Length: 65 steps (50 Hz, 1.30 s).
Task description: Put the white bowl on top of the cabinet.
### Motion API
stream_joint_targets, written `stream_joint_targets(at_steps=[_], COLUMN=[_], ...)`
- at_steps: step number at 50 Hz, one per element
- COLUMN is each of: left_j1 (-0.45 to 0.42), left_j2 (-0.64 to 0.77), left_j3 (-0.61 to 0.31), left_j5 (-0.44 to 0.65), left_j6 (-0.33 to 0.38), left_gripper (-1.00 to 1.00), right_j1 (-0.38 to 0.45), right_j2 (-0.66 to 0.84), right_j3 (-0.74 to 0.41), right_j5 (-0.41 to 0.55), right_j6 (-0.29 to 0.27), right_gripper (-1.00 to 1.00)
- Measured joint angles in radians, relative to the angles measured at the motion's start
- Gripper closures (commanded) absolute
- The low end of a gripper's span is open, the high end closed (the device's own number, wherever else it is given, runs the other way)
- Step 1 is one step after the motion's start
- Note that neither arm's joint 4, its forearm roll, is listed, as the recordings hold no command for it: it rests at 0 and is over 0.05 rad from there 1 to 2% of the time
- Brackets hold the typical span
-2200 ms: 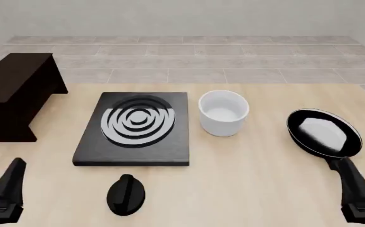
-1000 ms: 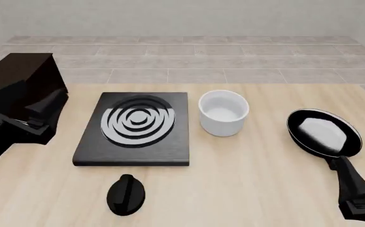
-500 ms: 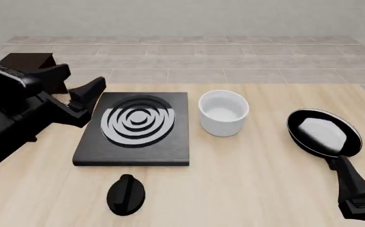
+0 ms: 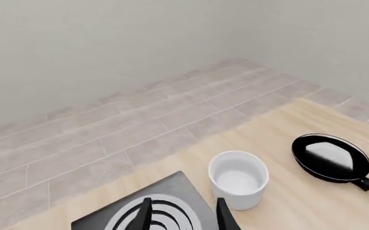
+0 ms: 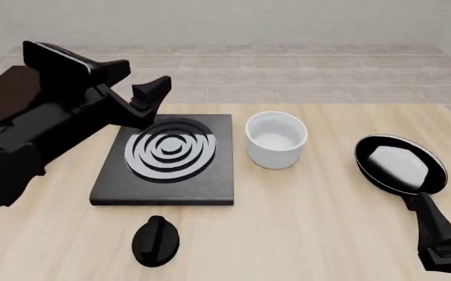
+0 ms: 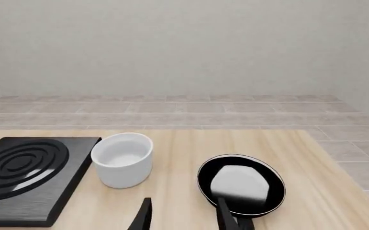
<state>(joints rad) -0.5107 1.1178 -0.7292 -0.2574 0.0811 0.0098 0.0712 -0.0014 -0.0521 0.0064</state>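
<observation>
Presently: one white bowl point(image 5: 276, 139) between one stove plate point(image 5: 166, 159) and one frying pan point(image 5: 402, 163); one knob point(image 5: 155, 240); cabinet point(image 5: 3, 96) behind left arm. Left gripper point(image 5: 141, 88) and right gripper point(image 6: 183, 214) both open, empty.

One white bowl point(image 5: 276, 139), one cabinet point(image 5: 7, 99), one stove plate point(image 5: 167, 159), one frying pan point(image 5: 400, 164), one knob point(image 5: 155, 240)

Bare wood ringed the white bowl point(image 5: 276, 139) toward the near edge. The stove plate point(image 5: 167, 159) lay just beside it on the left, the frying pan point(image 5: 402, 162) well apart on the right. Left of the bowl, the left gripper point(image 5: 138, 89) with fingers spread hung above the plate, its arm screening most of the cabinet point(image 5: 3, 96).
</observation>
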Motion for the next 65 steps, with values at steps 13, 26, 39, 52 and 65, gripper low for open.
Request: stream_joint_targets(at_steps=[13, 26, 39, 52, 65], left_j1=[-0.036, -0.077, -0.095, -0.086, -0.077], left_j2=[0.102, 0.195, 0.282, 0.369, 0.493], left_j3=[-0.115, -0.234, -0.341, -0.429, -0.538], left_j5=[0.045, 0.098, 0.146, 0.168, 0.207], left_j6=[-0.036, -0.07, -0.096, -0.118, -0.141], left_gripper=[-1.0, -1.0, -1.0, -1.0, -1.0], right_j1=[0.0, 0.001, 0.001, 0.001, 0.001], right_j2=[0.0, 0.003, 0.004, 0.004, 0.005], right_j3=[0.0, 0.0, 0.0, 0.0, 0.0], right_j5=[0.0, -0.003, -0.004, -0.004, -0.005], right_j6=[0.0, 0.0, 0.0, 0.0, 0.001], right_gripper=[-1.0, -1.0, -1.0, -1.0, -1.0])
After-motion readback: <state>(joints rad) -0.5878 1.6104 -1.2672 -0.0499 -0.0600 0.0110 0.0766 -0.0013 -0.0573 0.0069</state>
